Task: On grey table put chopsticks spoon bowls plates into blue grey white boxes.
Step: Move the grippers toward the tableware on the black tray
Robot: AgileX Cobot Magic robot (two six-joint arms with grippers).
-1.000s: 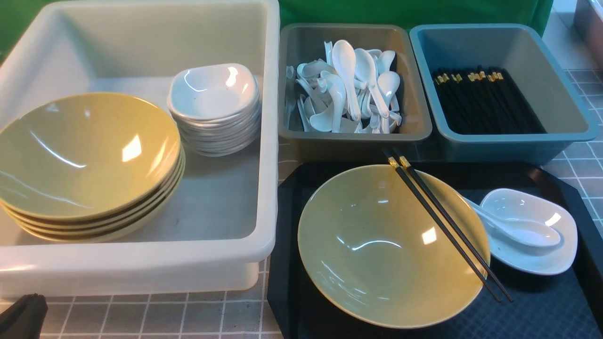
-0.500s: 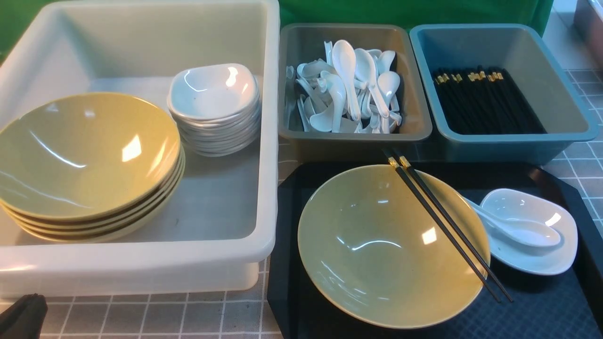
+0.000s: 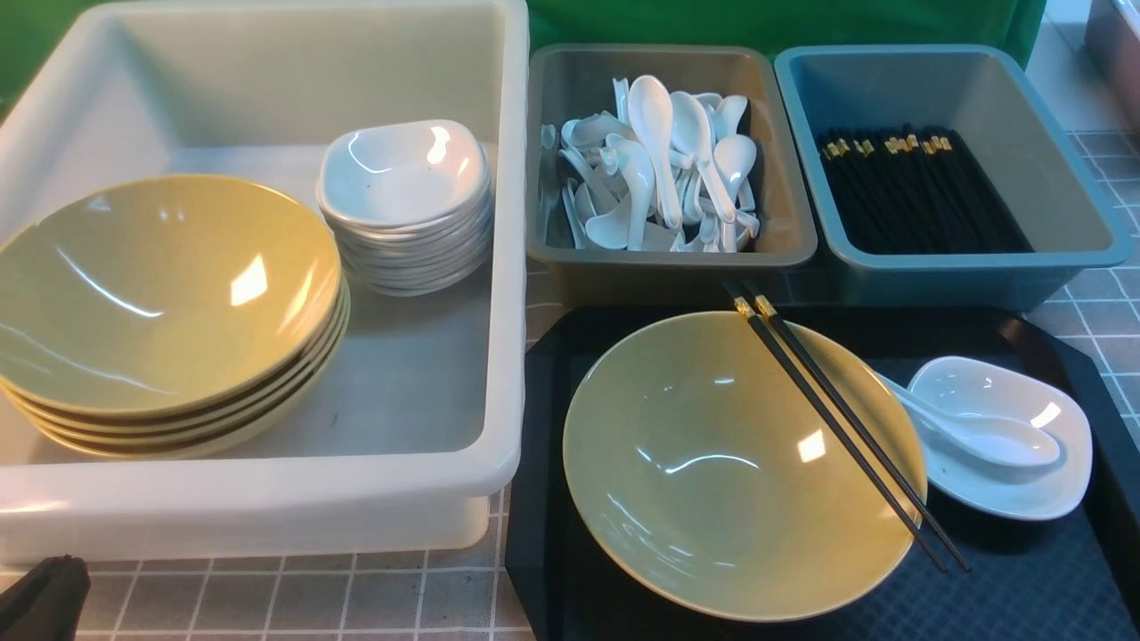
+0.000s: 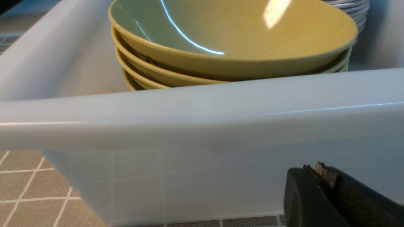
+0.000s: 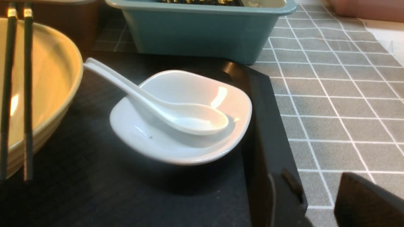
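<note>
Near the tray's outer edge, the right gripper (image 5: 318, 192) hangs with its jaws parted and nothing between them. Closest to it is the small plate (image 5: 189, 151), with a spoon (image 5: 202, 118) lying in its hollow, handle over the rim towards the big bowl (image 3: 712, 499). Across that bowl lie two chopsticks (image 3: 842, 414), gold bands towards the grey box (image 3: 980, 263), ends jutting past the rim. All of these are on the black tray (image 3: 1006, 588). Farther off, by the white box (image 3: 374, 481) with its stacked bowls (image 3: 169, 312) and plates (image 3: 405, 196), the left gripper (image 4: 315, 171) is clenched on nothing.

The chopsticks should be light and stiff, and apt to roll or slide on the glaze; I would pinch both together around the middle, clear of the bowl's surface. The spoon, likely slick and brittle, is best taken by its handle and laid in the grey box (image 3: 668, 258). The plate wants a gentle pinch at the rim once empty. The bowl is probably the heaviest, rigid and chippable, so grip its edge firmly and keep it level.

Against the earlier front views, no dish, stick or box has shifted; only small glints on the top stacked bowl look different.
</note>
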